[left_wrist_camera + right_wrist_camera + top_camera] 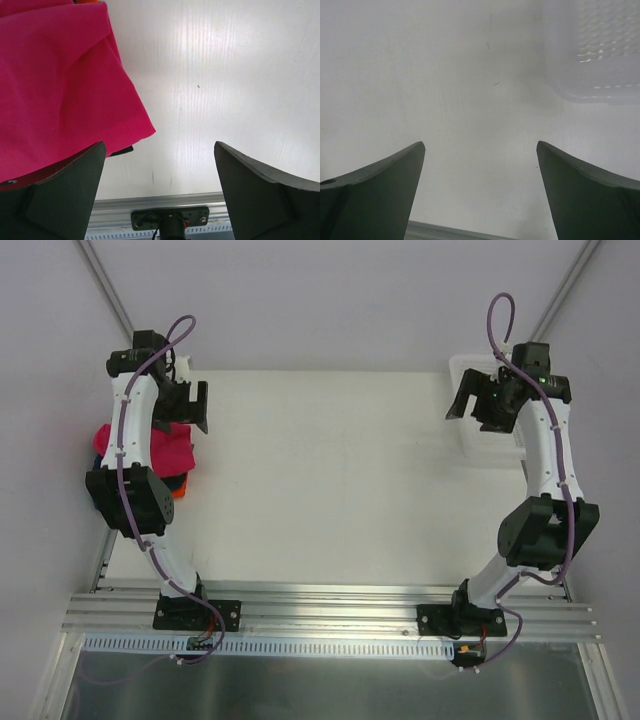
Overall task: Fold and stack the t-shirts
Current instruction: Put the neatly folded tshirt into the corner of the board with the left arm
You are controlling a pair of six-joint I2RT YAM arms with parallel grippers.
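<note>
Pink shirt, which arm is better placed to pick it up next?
Left. The left claw, open, is right beside the pink shirt; the right claw, also open, is across the table by the basket.

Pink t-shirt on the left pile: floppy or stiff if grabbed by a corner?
Probably floppy: the pink t-shirt shows soft creases and lies limp over the shirts underneath. It is likely light, since the cloth looks thin. A push would probably bunch it or slide it off the pile rather than shift the pile whole.

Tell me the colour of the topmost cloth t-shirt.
The cloth t-shirt is crimson-pink; left wrist view.
</note>
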